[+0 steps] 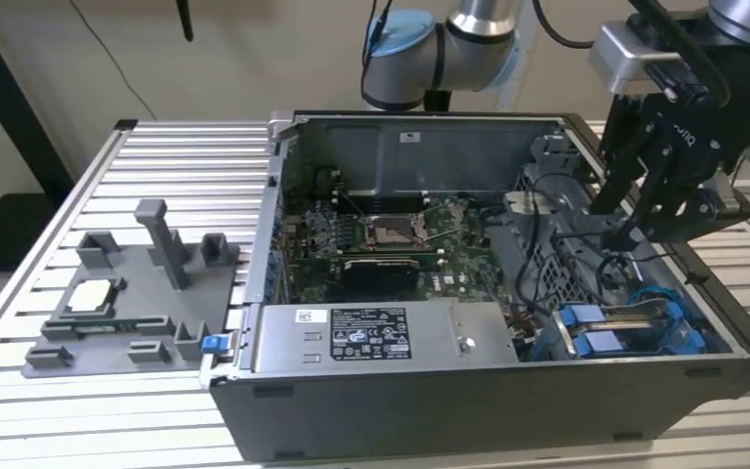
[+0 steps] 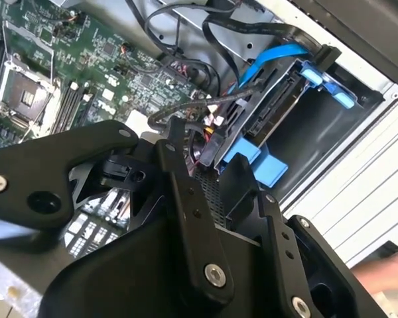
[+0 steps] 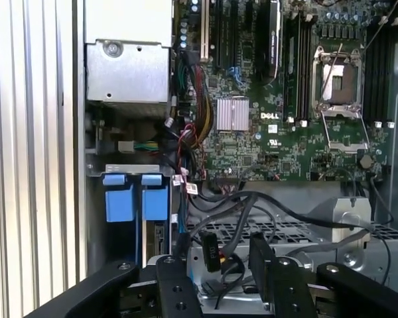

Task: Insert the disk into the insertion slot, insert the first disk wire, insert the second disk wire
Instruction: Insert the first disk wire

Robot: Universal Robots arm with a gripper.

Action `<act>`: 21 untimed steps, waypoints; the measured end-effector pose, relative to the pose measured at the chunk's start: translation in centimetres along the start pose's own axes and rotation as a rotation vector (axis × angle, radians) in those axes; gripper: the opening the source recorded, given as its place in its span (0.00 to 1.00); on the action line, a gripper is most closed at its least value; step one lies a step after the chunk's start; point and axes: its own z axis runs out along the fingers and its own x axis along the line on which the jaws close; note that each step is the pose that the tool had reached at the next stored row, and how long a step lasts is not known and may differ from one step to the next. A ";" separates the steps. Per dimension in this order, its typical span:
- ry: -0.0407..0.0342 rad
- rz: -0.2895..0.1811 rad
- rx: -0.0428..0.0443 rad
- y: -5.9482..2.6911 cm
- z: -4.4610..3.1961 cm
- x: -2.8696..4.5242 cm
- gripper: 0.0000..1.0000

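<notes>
The disk (image 2: 273,114) sits in its blue carrier (image 1: 607,328) inside the insertion slot (image 1: 687,322), a grey cage at the case's corner on the exterior view's right. Its two blue tabs (image 3: 136,197) show in the first wrist view. A blue flat wire (image 2: 273,55) runs along the disk to a black plug (image 2: 326,53). My gripper (image 1: 633,234) hangs over the perforated metal bay beside the slot, open. A loose black connector (image 3: 211,254) on a black wire lies between the fingers (image 3: 174,286); whether they touch it I cannot tell.
The open computer case (image 1: 479,401) lies on a slatted aluminium table (image 1: 180,156). Inside are the motherboard (image 3: 272,119), a silver power supply (image 1: 375,337) and tangled black and red wires (image 2: 186,73). A grey fixture block (image 1: 134,293) stands on the exterior view's left. A hand (image 2: 385,271) shows beside the case.
</notes>
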 end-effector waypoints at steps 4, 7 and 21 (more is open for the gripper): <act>-0.0001 -0.001 0.0074 0.11 0.38 0.14 1.00; -0.0008 -0.002 0.0124 0.13 0.44 0.23 0.00; -0.0043 -0.006 0.0219 0.14 0.46 0.82 0.00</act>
